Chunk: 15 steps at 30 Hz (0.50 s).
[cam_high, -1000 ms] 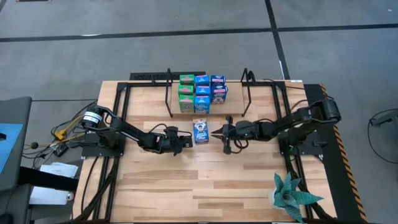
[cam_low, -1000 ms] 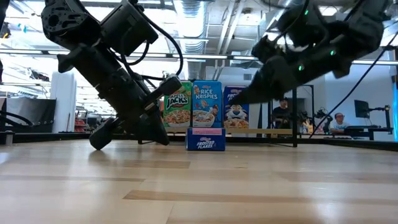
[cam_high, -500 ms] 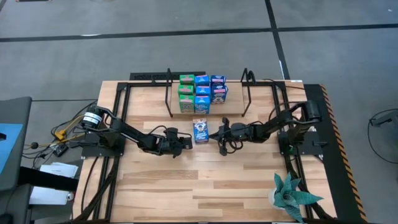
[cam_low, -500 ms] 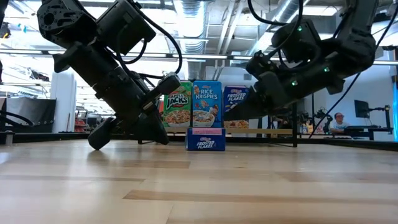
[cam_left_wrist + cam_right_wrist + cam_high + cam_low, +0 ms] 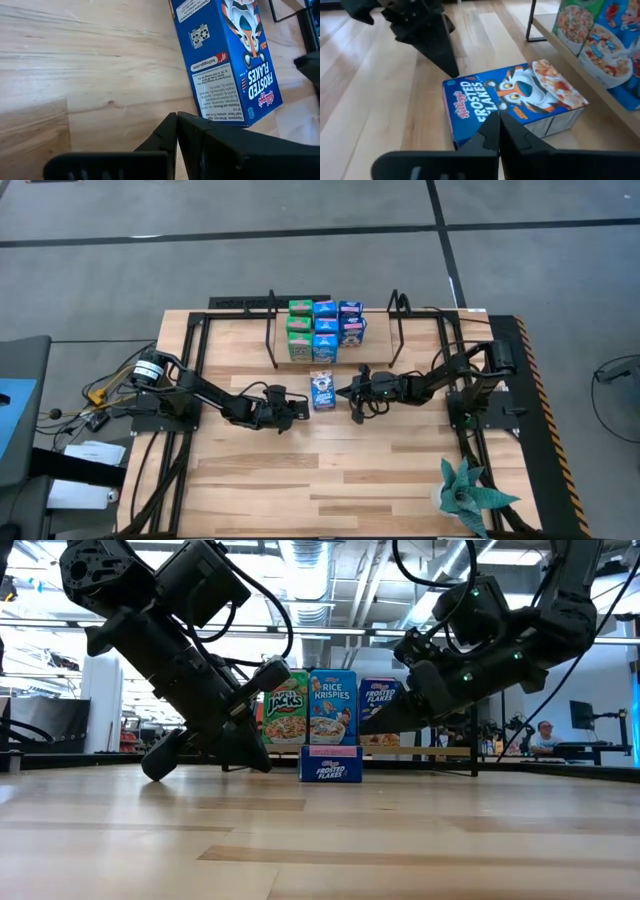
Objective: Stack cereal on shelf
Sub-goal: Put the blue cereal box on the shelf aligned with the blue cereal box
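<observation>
The wooden table (image 5: 330, 470) carried the whole scene, with a potted plant (image 5: 465, 495) at its near right corner. At its far edge stood the shelf (image 5: 330, 358), a light board between black wire uprights, already holding the stacked cereal boxes (image 5: 325, 330): green, light blue and dark blue, standing in rows.

The two dark arms reached inward from either side. The left gripper (image 5: 300, 407) lay low on the table, just beside one loose Frosted Flakes box (image 5: 322, 390), its fingers pressed together and holding nothing; in its wrist view the joined tips (image 5: 177, 125) pointed at the box's (image 5: 227, 55) side panel. The right gripper (image 5: 347, 392) hung a little above the table on the box's other side, its fingers likewise pressed together and empty; its wrist view showed the tips (image 5: 495, 127) over the box's (image 5: 512, 102) printed front.

The box lay flat on its back, in front of the shelf and apart from it.

Step in hand, as judged: approaching the last loose box, flanked by both grippers. The next move would call for one gripper to spread its fingers, or for both to press the box between them, before lifting it onto the shelf without toppling the standing rows.
</observation>
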Tool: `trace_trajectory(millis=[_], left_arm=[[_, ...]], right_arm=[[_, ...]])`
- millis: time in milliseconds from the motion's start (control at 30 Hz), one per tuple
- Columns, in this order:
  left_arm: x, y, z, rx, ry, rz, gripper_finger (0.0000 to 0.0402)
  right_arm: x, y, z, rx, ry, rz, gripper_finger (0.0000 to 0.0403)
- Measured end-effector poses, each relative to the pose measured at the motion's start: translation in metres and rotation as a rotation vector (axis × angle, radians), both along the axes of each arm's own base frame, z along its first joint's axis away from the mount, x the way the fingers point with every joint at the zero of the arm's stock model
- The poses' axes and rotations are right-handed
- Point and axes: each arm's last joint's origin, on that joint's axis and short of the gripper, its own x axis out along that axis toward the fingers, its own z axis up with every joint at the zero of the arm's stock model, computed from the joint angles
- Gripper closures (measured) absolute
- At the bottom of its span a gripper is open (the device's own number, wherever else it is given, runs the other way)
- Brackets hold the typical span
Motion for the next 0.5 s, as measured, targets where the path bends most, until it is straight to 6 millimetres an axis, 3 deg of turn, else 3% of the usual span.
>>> trace_trajectory(millis=[233,500], left_arm=[[0.001,-0.001,0.000,-0.002,-0.002,-0.010,0.0401],[0.001,-0.001,0.001,0.004,-0.002,-0.017,0.0401]], right_arm=[[0.009,0.001,-0.016,0.040,-0.020,0.009,0.0388],[0.010,0.012,-0.018,0.083,-0.018,0.035,0.0385]])
